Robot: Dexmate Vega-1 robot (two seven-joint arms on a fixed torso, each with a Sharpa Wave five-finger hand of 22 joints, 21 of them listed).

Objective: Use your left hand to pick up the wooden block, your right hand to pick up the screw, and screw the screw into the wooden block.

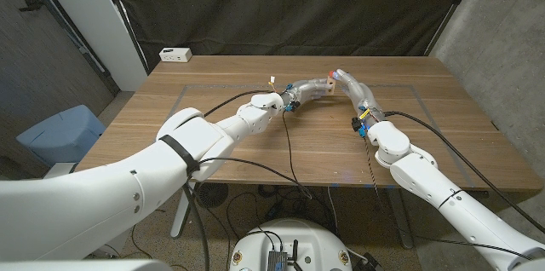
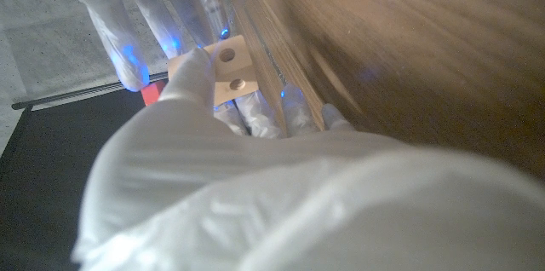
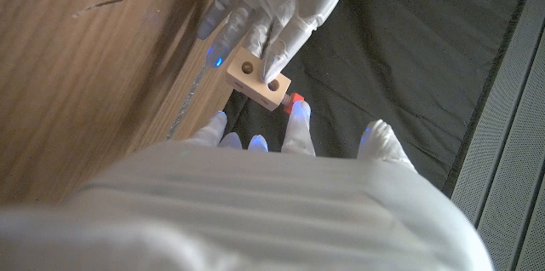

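Wooden block (image 3: 258, 78) hangs above the table (image 1: 255, 147), pinched in the fingers of the left hand (image 3: 285, 7), with the right hand (image 3: 281, 147) facing it from just beside. In the head view both hands meet over the far middle of the table, the left hand (image 1: 308, 92) reaching in from one side and the right hand (image 1: 353, 92) from the other, the block (image 1: 329, 76) a small pale spot between their fingertips.

The right wrist view shows the block as a short pale piece with two round holes on the same face. A small red-orange part, most likely the head of the screw (image 3: 295, 100), sits at the block's corner, touching the tip of one right-hand finger; its shank is hidden, so I cannot tell how far it is in the hole, or whether it is in at all. From the left wrist view the block (image 2: 228, 71) shows two holes on one broad face, and the red bit (image 2: 151, 95) lies just beside it, near the right hand's fingertips (image 2: 128, 71).

The right fingers are open and do not pinch the screw. What matters next, I judge, is alignment: the screw's axis must run straight into the hole facing the right hand while the left hand steadies the block.
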